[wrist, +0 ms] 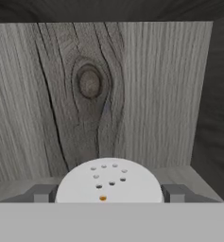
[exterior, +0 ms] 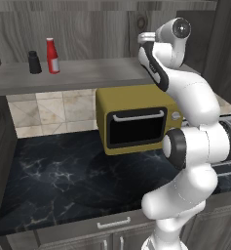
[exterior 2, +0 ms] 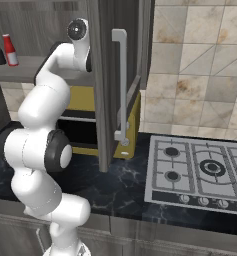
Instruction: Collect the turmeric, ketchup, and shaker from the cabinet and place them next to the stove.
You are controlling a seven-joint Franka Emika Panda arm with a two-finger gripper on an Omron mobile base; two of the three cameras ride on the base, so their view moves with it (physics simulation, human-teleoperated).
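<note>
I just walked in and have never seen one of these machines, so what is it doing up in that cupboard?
The white arm is reaching into the open cabinet. In the hand view, a white perforated lid with a bit of orange, apparently the turmeric, sits between the gripper fingers; whether they are pressing on it I cannot tell. The ketchup and black shaker stand on the shelf to the left. The stove lies to the right, past the yellow microwave.
</note>
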